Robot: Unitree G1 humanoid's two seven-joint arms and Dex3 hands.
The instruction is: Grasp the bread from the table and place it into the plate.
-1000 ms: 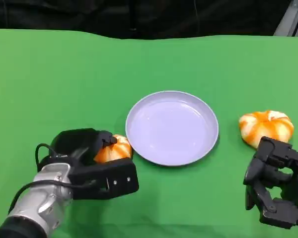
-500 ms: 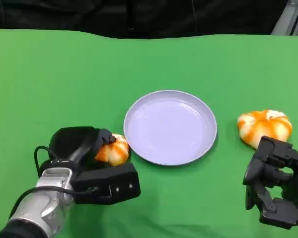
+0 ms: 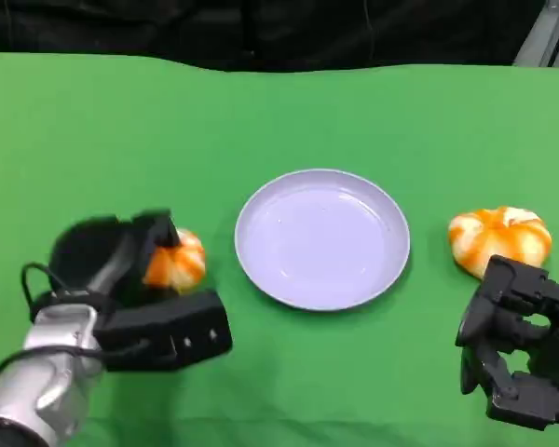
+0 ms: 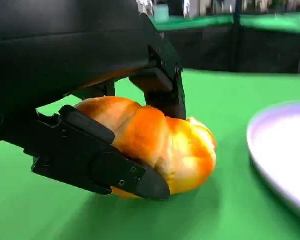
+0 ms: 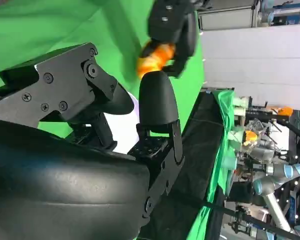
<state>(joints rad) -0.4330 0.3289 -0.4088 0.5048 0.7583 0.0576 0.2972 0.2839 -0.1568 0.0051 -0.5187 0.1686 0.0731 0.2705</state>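
In the head view my left hand [image 3: 121, 284] grips an orange-and-white bread roll [image 3: 175, 262] at the lower left, a short way left of the pale lilac plate [image 3: 322, 238]. The left wrist view shows this roll [image 4: 162, 145] pinched between the black fingers [image 4: 97, 162] of that hand, low over the green cloth, with the plate's rim [image 4: 275, 145] off to one side. A second roll [image 3: 499, 237] lies right of the plate. Just in front of it sits my right hand [image 3: 517, 349], holding nothing, fingers shut [image 5: 155, 100].
A green cloth [image 3: 121, 130] covers the whole table; its far edge meets a dark backdrop [image 3: 261, 28]. The right wrist view looks across the table to my left hand [image 5: 172, 20] with the roll [image 5: 155, 57], and lab equipment beyond.
My left hand has moved to the left with the roll, away from the plate's rim, and is motion-blurred now. The right hand and the second roll have stayed put.
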